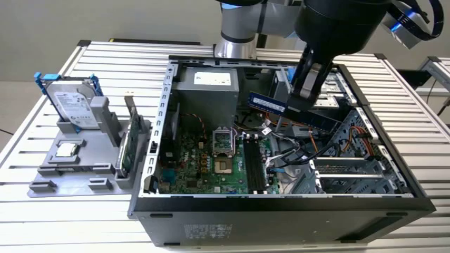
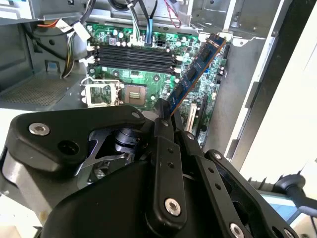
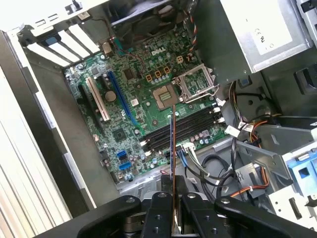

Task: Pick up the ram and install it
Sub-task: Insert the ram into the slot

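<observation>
Table [image 1: 63, 221]: slatted metal top. It carries the open case and a grey stand of spare parts.
Case [image 1: 281, 221]: on its side, lid off, interior facing up.
Motherboard [image 1: 204, 163]: green, flat on the case floor, with the processor socket bare.
Gripper [image 1: 304, 97]: hangs over the case interior, jaws clamped on the ram along one long edge.
Ram [image 1: 320, 120]: blue stick held in the air and tilted. It sits above the memory slots and toward the exterior view's right of them, not seated. In the first wrist view the ram [image 3: 173, 144] shows edge-on and crosses the slots' line rather than running along it.
Memory slots [image 1: 254, 163]: four black ones side by side next to the socket. They look empty.
Cables [image 1: 288, 158]: loose bundle just beside the slot ends.
Risk, skew: pressed down at this angle, the stick would likely bridge the slots and jam or flex.
Risk, snag: a low corner could catch the cables and twist in the thin edge grip.
</observation>
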Tool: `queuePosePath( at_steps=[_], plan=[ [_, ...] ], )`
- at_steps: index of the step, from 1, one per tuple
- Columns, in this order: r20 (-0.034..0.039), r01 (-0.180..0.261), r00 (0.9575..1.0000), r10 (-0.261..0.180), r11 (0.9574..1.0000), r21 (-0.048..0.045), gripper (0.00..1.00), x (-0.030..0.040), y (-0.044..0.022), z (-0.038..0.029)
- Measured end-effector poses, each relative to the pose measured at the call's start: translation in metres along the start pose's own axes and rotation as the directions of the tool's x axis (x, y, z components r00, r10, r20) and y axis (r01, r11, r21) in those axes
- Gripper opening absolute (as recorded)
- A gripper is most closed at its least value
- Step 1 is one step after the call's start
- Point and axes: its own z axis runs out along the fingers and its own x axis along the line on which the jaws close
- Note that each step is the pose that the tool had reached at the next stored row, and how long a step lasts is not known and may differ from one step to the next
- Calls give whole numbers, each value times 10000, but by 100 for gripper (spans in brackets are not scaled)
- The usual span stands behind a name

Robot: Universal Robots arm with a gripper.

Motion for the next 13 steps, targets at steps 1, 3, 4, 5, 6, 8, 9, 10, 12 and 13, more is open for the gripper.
queuePosePath(
  at_steps=[1,3,4,5,6,8,9,10,12,13],
  plan=[
    [3,-109,9999,109,9999,2,0,0,0,0],
    [9,-334,9994,334,9994,5,0,0,0,0],
    [12,-440,9990,440,9990,7,0,0,0,0],
    [16,-552,9985,552,9985,8,0,0,0,0],
    [18,-659,9978,659,9978,10,0,0,0,0],
    [25,-877,9961,877,9961,13,0,0,0,0],
    [28,-984,9951,984,9951,15,0,0,0,0],
    [32,-1087,9941,1087,9941,16,0,0,0,0],
    [37,-1289,9917,1289,9917,18,0,0,0,0],
    [41,-1395,9902,1394,9902,20,0,0,0,0]
  ],
)
